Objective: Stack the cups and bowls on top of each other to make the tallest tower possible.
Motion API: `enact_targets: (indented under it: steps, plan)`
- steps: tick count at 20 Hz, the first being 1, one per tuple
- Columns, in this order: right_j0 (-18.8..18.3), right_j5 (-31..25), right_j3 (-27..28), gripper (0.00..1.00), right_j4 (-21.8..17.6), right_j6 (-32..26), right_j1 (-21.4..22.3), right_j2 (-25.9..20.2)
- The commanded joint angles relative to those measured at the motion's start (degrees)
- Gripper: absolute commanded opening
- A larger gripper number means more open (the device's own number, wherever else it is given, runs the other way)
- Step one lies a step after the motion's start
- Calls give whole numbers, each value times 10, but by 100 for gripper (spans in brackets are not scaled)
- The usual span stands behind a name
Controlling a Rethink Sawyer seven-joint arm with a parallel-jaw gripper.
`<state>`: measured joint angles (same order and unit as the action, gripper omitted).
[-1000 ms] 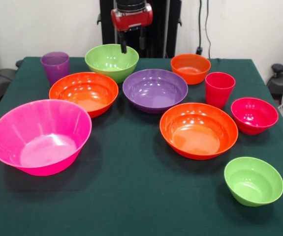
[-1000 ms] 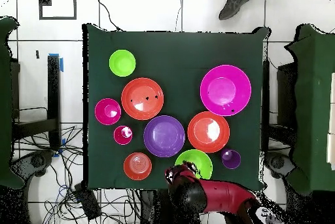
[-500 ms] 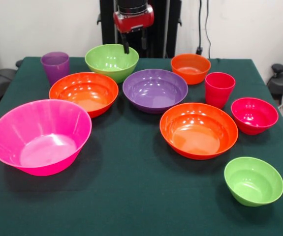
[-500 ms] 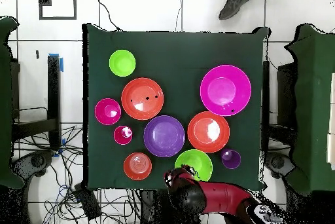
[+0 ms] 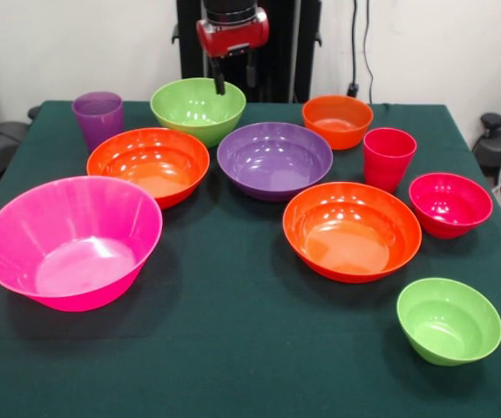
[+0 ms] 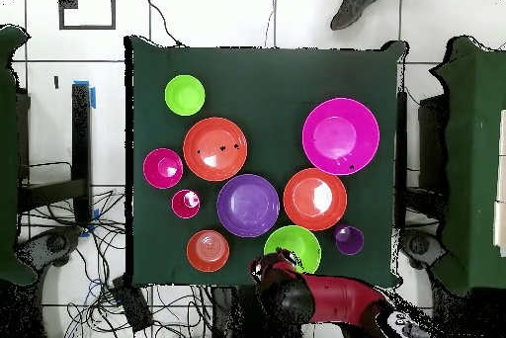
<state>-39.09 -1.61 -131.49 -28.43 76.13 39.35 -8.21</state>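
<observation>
Green baize-like cloth covered the table [image 5: 233, 366], on which all items stood singly, none stacked.

Bowls, eight: large hot pink bowl [image 5: 71, 241] at the near left of the front view; two wide orange bowls [image 5: 148, 164] [image 5: 352, 230]; purple bowl [image 5: 274, 159] between them; larger lime green bowl [image 5: 198, 109] at the far edge; small orange bowl [image 5: 337, 120]; red-pink bowl [image 5: 450, 204]; small lime green bowl [image 5: 449, 320] nearest the camera.

Cups, two: purple cup [image 5: 98, 118], upright, beside the left orange bowl; red-pink cup [image 5: 389, 158], upright, between the small orange and red-pink bowls.

Gripper [image 5: 233, 77]: hung above the far rim of the larger lime green bowl, two dark fingers [image 5: 219, 80] apart, holding nothing.

Overhead view: a shoe [image 6: 356, 4] showed beyond the table.
</observation>
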Motion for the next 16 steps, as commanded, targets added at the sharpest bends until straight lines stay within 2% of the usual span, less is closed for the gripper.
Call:
enact_targets:
  steps: [1, 3, 4, 7, 12, 16]
  plan:
    - [8, 24, 21, 100, -21, 77, -13, -31]
    - [14, 17, 24, 100, -17, 78, -13, -27]
    - [3, 22, 19, 0, -18, 78, -13, -35]
    - [-9, 13, 17, 0, -21, 70, -13, -44]
    - [7, 29, 22, 0, -24, 76, -12, -32]
    - [1, 27, 21, 0, -26, 73, -12, -36]
